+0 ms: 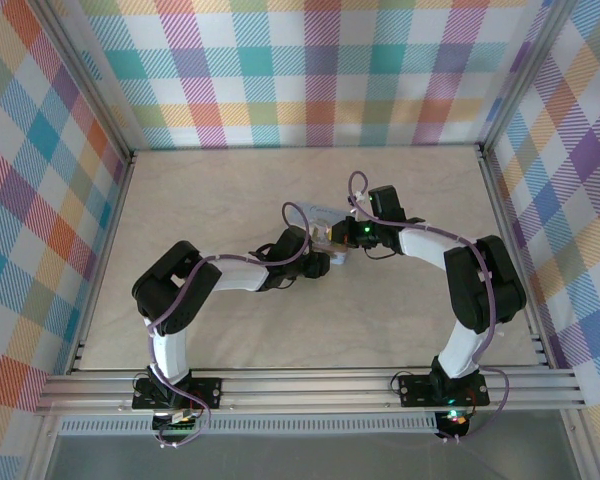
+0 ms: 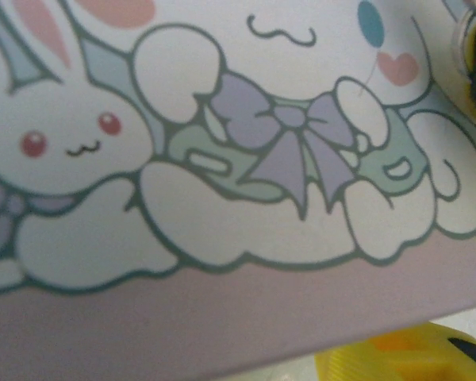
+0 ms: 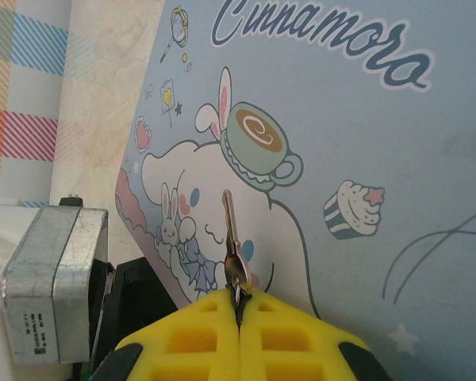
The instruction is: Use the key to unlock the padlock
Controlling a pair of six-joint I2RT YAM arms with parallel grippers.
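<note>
Yellow right fingers [image 3: 192, 343] tight on key [image 3: 230, 226], against "Cinnamoro" mat [image 3: 365, 135]; left fingers [image 2: 404, 359], spacing unclear.

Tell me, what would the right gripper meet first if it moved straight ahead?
Probably the mat: the key in the right gripper points at its printed face, though depth is unclear.

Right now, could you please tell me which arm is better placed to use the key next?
The right arm: its tool is shut on the key, whose blade points out over the cartoon mat. The left arm sits close against that mat.
</note>
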